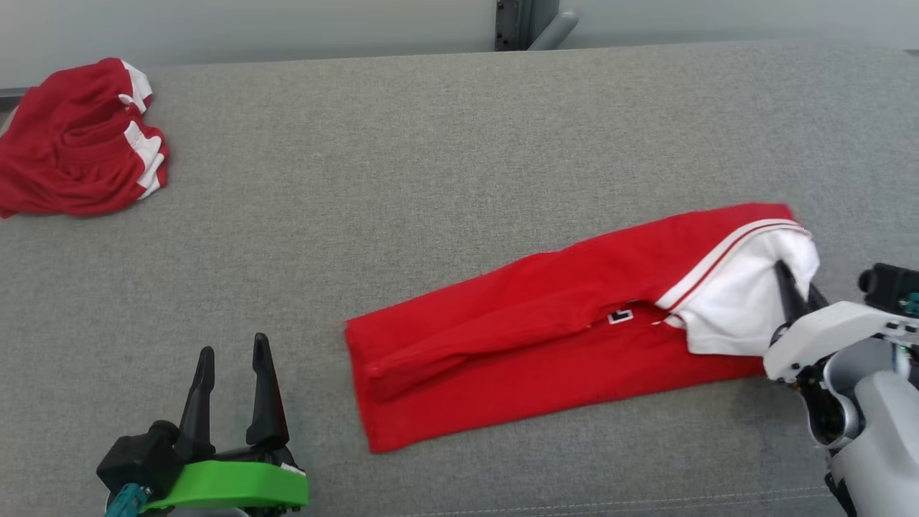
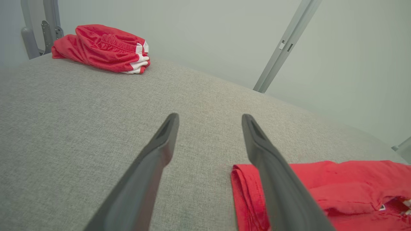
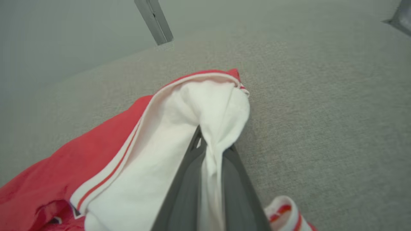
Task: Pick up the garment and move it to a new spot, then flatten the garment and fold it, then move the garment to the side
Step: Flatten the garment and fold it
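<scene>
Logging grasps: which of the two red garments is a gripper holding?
The long garment at centre: the right gripper pinches its white end. The bunched garment lies apart, far left.

You see the left gripper point(image 1: 233, 346) with two long, tapering black fingers set on a bright green bracket point(image 1: 230, 485), with a black block point(image 1: 136, 456) and a teal connector point(image 1: 128, 497) beside it. The right gripper point(image 1: 798, 287) has dark fingers on a smooth pale grey wrist housing point(image 1: 826, 334), with a black module point(image 1: 890, 283) behind.

Fingertips of the right gripper point(image 3: 213, 144) lie buried in a white fold of the garment point(image 1: 546, 323), its label point(image 1: 620, 316) is too small to read, and the head view's left edge crops the crumpled red cloth point(image 1: 72, 143).
</scene>
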You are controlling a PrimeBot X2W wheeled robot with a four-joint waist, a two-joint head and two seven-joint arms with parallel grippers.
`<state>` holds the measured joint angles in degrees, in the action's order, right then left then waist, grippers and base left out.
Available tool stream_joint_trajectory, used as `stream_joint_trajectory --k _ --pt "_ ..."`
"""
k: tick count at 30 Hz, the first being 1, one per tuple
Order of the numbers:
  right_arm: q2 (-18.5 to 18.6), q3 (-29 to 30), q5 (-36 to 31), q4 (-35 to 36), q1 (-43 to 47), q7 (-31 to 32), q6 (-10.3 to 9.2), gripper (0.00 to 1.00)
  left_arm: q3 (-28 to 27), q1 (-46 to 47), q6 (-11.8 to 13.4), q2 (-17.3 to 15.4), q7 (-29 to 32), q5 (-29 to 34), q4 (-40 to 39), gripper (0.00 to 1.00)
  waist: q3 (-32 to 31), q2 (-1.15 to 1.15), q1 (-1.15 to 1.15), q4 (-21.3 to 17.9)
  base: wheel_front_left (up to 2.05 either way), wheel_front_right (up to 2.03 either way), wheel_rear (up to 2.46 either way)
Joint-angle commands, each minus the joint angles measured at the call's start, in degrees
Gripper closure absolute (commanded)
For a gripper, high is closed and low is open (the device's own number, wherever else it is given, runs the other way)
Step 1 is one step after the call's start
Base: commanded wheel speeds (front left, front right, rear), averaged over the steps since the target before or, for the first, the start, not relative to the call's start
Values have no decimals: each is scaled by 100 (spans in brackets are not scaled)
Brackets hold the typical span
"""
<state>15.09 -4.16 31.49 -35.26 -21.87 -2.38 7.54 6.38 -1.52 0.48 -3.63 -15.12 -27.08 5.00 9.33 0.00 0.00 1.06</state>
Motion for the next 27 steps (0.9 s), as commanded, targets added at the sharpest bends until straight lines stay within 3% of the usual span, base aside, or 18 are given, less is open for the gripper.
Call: stream_joint_trajectory --k 1,6,14,22,27 --pt "57 253 -69 -63 -46 -313 -10 100 1 -21 10 6 -2 91 -28 0 10 0 0 -82 0 0 0" --pt "12 954 -237 -200 -54 -972 -10 100 21 -16 28 15 -2 83 -53 0 42 0 0 -199 0 0 0" --pt "114 1263 -377 -113 -166 -1001 -10 100 43 28 54 7 -3 107 -55 0 58 0 0 -352 0 0 0" --pt "23 740 -247 760 0 -618 -7 100 103 -14 63 8 -2 98 -25 0 -32 0 0 -403 0 0 0" --pt "-114 37 -143 1731 264 -123 -7 100 162 -43 72 11 11 80 -9 0 -111 0 0 -385 0 0 0"
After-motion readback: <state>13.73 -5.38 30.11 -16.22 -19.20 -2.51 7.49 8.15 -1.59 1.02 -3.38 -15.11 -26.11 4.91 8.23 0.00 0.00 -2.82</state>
